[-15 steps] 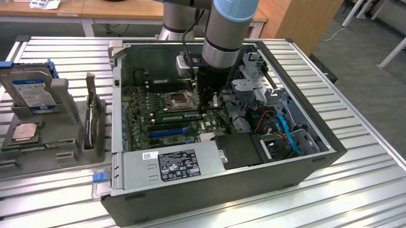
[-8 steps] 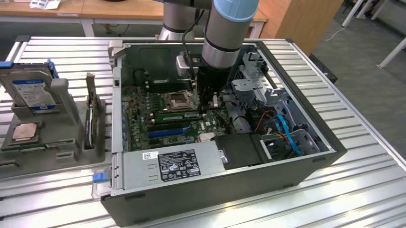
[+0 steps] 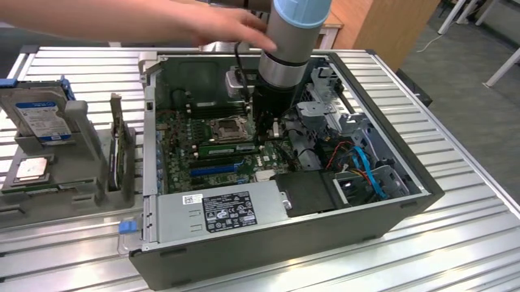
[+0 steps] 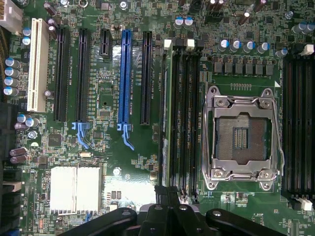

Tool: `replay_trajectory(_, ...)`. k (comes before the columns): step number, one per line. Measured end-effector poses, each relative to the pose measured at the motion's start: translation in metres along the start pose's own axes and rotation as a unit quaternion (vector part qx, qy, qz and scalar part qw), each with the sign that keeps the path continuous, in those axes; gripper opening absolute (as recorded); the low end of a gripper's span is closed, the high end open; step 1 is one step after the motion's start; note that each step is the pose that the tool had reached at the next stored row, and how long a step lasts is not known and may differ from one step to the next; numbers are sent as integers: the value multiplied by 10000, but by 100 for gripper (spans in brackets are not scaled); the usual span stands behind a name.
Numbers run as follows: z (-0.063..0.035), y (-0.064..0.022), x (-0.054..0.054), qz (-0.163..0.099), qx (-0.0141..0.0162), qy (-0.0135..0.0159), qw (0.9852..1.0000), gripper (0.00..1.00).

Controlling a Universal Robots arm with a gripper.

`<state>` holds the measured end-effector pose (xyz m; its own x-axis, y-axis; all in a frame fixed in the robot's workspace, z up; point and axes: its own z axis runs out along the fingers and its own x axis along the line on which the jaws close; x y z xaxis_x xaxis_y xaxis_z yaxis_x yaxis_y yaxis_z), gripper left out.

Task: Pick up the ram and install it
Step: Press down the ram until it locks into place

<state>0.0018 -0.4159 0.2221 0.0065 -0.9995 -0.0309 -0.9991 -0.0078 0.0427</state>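
Wrist view: ram (image 4: 166, 118) edge-on, thin, green-edged, upright in slot.

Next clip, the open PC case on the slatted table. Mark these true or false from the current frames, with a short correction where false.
1. The processor socket on the motherboard is empty. True.
2. The arm reaches down into the open computer case. True.
3. The tool stands wide open. False: it is shut.
4. A hard drive stands in a holder at the exterior view's right. False: at that view's left, outside the case.
5. A person's hand is near the arm above the case. True.
6. The blue slot holds a card. False: it is empty.
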Motion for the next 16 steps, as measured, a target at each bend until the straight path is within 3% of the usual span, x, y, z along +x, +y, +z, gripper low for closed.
replay_trajectory(14,-3,1,2,0,-2,5,10000,10)
replay_trajectory(16,-16,5,13,1,-7,22,10000,10)
